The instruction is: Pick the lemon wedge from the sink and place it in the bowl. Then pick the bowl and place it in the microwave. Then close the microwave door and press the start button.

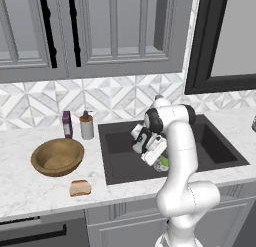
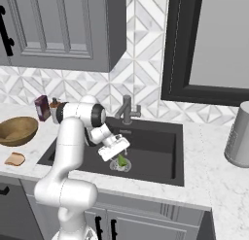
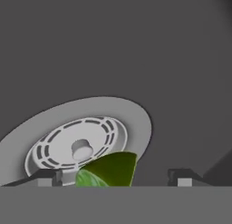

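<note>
The lemon wedge (image 3: 108, 171) lies on the rim of the round metal drain (image 3: 81, 146) in the dark sink (image 1: 220, 151). My gripper (image 3: 113, 178) hangs low over it, open, with one fingertip (image 3: 47, 177) on each side of the wedge and gaps between. From the base cameras the wedge (image 1: 163, 164) (image 2: 121, 161) shows green just under the hand (image 2: 115, 149). The brown wooden bowl (image 1: 57, 156) (image 2: 17, 129) stands empty on the counter left of the sink. The microwave and its door are out of view.
A tan bread slice (image 1: 80, 188) lies in front of the bowl. A soap dispenser (image 1: 87, 126) and a purple box (image 1: 66, 124) stand behind it. The grey faucet (image 2: 127, 109) rises at the sink's back. A grey canister (image 2: 239, 134) stands far right.
</note>
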### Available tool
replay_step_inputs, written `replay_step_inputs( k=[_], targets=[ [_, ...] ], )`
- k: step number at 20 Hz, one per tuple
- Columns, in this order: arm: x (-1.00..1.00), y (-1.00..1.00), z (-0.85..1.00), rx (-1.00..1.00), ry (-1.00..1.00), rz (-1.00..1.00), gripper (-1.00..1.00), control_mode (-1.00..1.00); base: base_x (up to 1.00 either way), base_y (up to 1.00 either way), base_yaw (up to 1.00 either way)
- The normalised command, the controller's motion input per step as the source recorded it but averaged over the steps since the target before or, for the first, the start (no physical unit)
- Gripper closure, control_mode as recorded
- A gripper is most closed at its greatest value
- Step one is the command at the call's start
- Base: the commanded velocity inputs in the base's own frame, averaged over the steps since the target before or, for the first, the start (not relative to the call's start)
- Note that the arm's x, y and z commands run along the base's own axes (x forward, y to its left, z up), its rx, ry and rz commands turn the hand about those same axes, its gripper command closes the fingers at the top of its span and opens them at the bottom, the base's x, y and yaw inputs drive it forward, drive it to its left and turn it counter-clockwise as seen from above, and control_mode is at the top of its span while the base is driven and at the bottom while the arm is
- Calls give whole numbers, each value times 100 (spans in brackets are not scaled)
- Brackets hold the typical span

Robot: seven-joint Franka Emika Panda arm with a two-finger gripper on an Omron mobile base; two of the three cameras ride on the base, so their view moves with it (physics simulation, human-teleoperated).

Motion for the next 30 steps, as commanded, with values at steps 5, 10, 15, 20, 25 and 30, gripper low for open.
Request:
replay_step_inputs(
  k=[5,10,15,20,25,30],
  targets=[
    [-24,-19,-31,3,-2,0,100,-100,0,0,0],
    [-33,-5,-13,1,0,0,100,-100,0,0,0],
    [-63,21,18,1,-6,0,100,-100,0,0,0],
    [-43,77,68,0,-17,2,100,-100,0,0,0],
    [-17,85,100,4,-26,2,100,-100,0,0,0],
    [-33,59,100,8,-30,6,100,-100,0,0,0]
  ],
)
